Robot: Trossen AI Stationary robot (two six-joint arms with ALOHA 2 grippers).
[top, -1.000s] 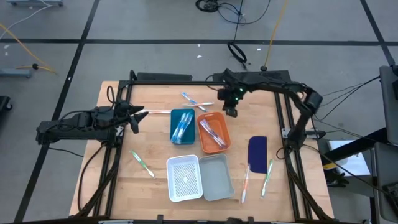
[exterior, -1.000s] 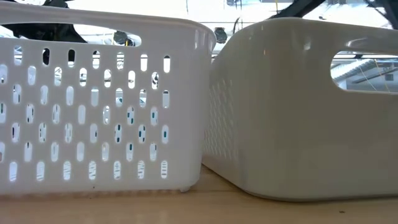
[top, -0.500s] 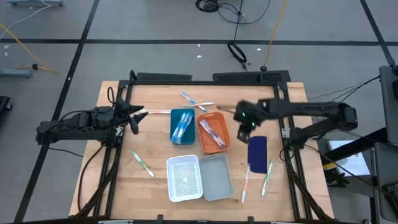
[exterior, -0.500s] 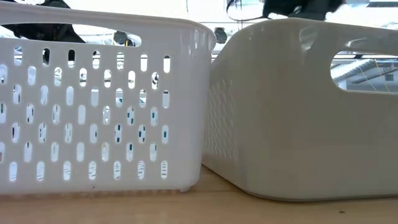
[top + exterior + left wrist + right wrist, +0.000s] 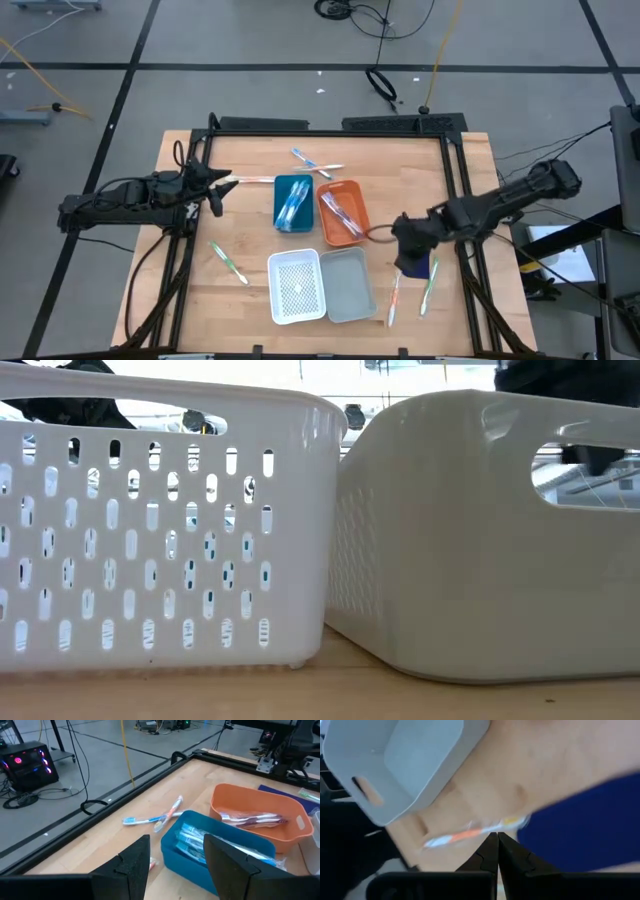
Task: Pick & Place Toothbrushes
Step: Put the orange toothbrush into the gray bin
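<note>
Several blue toothbrushes lie in the blue tray [image 5: 293, 202] and pink ones in the orange tray [image 5: 343, 212]. Two toothbrushes [image 5: 315, 165] lie crossed on the table behind the trays. A green toothbrush [image 5: 228, 262] lies at the near left, and an orange one [image 5: 395, 295] and a green one [image 5: 430, 285] at the near right. My right gripper [image 5: 404, 258] is shut and hangs above the orange toothbrush [image 5: 470, 834], holding nothing. My left gripper [image 5: 222, 183] stands open at the table's left, with an orange toothbrush [image 5: 252, 181] on the table just before it.
A dark blue flat piece [image 5: 590, 820] lies under my right arm. A white perforated basket [image 5: 297, 287] and a grey tray [image 5: 348, 285] stand side by side at the near middle. In the low view they fill the picture. A black frame [image 5: 330, 128] borders the table.
My right gripper has swung from the table's far side, behind the orange tray, toward the near right, and now hangs over the dark blue piece. It rolled on the way and stayed shut. The left arm and all the toothbrushes kept their places.
</note>
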